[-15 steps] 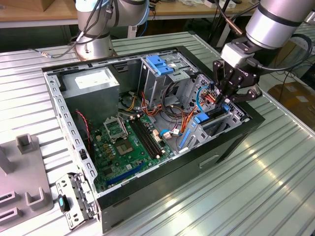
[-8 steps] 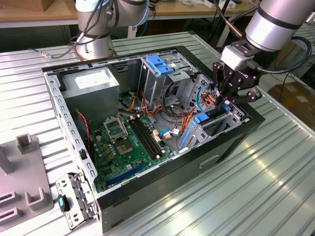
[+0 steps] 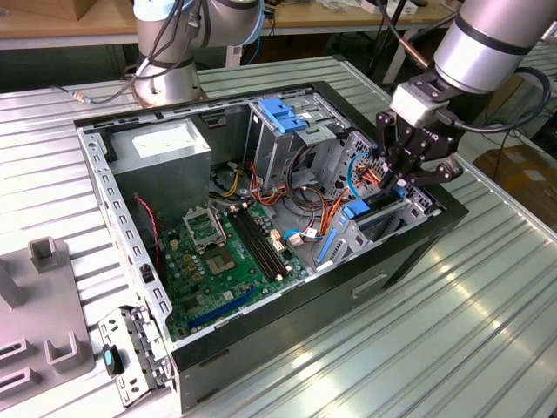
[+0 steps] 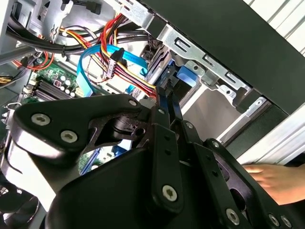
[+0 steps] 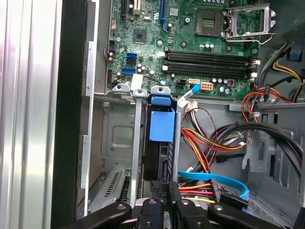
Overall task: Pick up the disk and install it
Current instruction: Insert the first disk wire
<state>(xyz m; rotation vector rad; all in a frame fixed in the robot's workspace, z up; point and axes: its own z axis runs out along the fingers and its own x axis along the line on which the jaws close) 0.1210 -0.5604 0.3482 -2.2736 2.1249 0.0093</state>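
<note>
The disk [image 5: 161,138] stands on its edge in a metal slot at the front corner of the open computer case [image 3: 409,252], right under the gripper [image 3: 402,181]. In both wrist views its blue frame [image 4: 183,76] sits just past the black fingertips [image 5: 167,190]. Red, yellow and orange wires [image 5: 209,143] and a flat blue cable [image 4: 95,59] lie close beside the slot. The green board [image 3: 222,252] lies on the case floor. The fingers are pressed together on the thin end of the disk. A person's hand [image 4: 274,176] rests outside the case.
</note>
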